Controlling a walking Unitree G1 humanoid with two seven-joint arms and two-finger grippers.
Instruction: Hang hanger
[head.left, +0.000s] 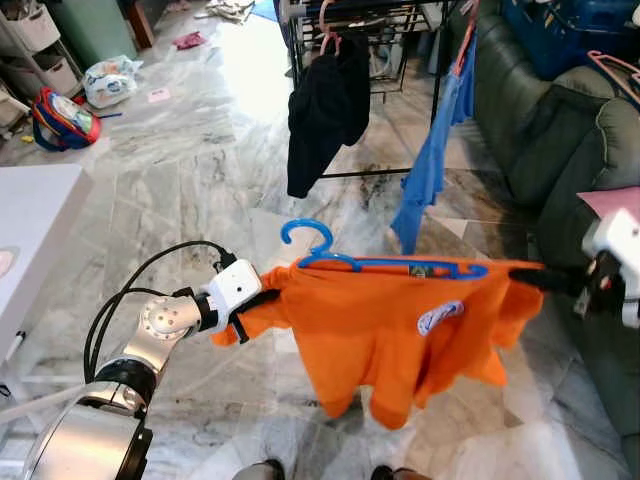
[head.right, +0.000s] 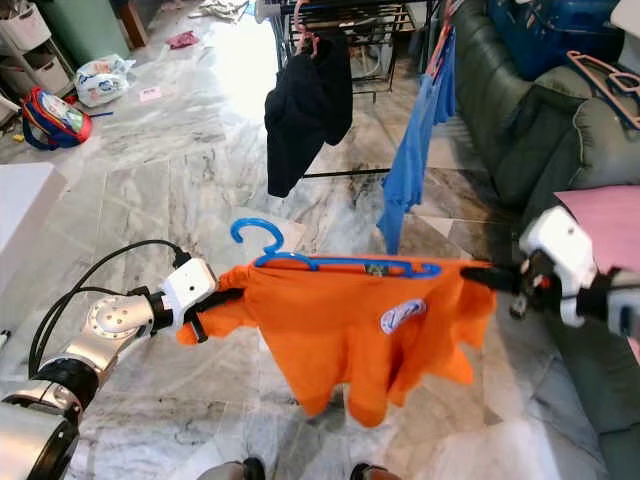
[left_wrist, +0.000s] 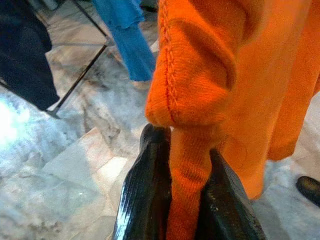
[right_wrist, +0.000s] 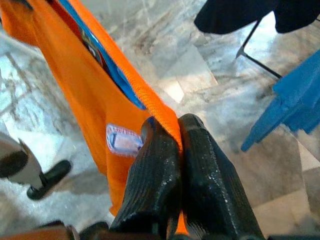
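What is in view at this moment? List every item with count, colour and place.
shirt: 1, orange, stretched between both claws
hanger: 1, blue, inside the shirt's neck
black garment: 1, hanging on rack
blue garment: 1, hanging on rack
rack: 1, black, ahead on marble floor
sofa: 1, dark green, right
bag: 1, red-blue, far left floor
left claw: shut on shirt sleeve
right claw: shut on shirt edge

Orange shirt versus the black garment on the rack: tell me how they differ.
The orange shirt is stretched wide between the left hand and the right hand; the black garment droops narrow from the rack. The orange shirt sits on a blue hanger, the black garment on a pink one. Both are on hangers above the marble floor.
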